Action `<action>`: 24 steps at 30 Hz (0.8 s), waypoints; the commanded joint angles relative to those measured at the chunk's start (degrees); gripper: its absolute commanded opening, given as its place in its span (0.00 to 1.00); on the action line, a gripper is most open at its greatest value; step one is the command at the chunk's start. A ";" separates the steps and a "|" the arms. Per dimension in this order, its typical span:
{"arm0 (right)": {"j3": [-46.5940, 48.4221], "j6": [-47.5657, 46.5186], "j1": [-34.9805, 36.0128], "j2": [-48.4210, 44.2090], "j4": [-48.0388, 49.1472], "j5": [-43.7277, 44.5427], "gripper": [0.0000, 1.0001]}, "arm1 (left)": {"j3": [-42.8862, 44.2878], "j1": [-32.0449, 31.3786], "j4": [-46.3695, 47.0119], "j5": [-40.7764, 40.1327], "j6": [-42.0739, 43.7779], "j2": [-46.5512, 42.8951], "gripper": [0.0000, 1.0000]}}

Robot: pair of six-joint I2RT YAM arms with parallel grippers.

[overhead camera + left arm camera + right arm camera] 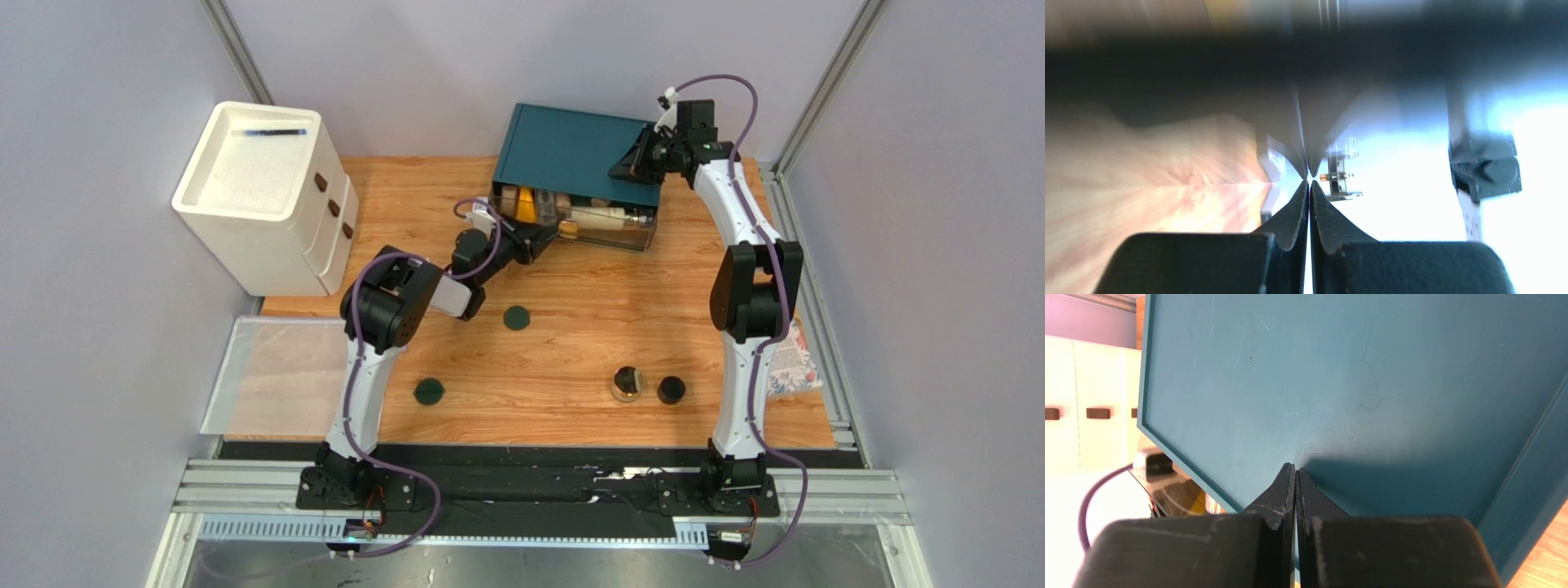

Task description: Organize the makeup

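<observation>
Two green discs lie well apart on my worktop (577,349): one disc (516,317) near the middle, the other disc (428,392) toward the front left corner. Two dark jars stand just beside each other near the front edge, right of centre; the left jar (627,384) looks paler on top than the right jar (671,390). An orange tube (525,203) and pale tubes (595,221) lie inside the clear drawers of the teal box (577,141) at the back edge.

My left gripper (548,235) (1309,184) is closed, fingers pressed together with nothing between them. It sits at the front of the drawers, near the orange tube. My wrist view there is too blurred to tell whether it touches them.

My right gripper (640,157) (1296,471) is also closed and empty. Its tips are at the box's flat top, toward the right end, touching or just above; I cannot tell which.

A white cabinet (264,196) stands at the back left corner, and a clear tray (276,374) lies along the left edge.
</observation>
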 commanded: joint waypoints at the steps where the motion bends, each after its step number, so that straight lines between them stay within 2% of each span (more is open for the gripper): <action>1: -4.18 -3.14 -0.67 5.44 -14.12 6.12 0.00 | 8.76 -0.80 12.21 -0.18 0.00 0.83 0.05; 7: -4.35 -3.05 -0.85 5.35 -14.13 6.21 0.00 | 18.95 -1.33 5.97 1.22 -0.70 5.13 0.06; 12: -3.83 -3.14 -0.93 5.18 -14.56 6.38 0.00 | 22.57 -1.76 5.34 0.69 -3.16 7.51 0.06; 15: -3.30 -3.22 -1.11 4.83 -14.83 6.47 0.00 | 18.64 -1.76 5.61 3.59 -2.20 5.94 0.06; 21: -0.67 -2.52 -1.29 4.30 -15.27 6.38 0.00 | 5.63 -1.24 6.75 10.97 5.09 -3.20 0.06; 24: 1.35 -2.35 -1.37 4.12 -15.27 5.68 0.00 | 1.40 -0.80 4.22 16.06 10.44 -8.73 0.08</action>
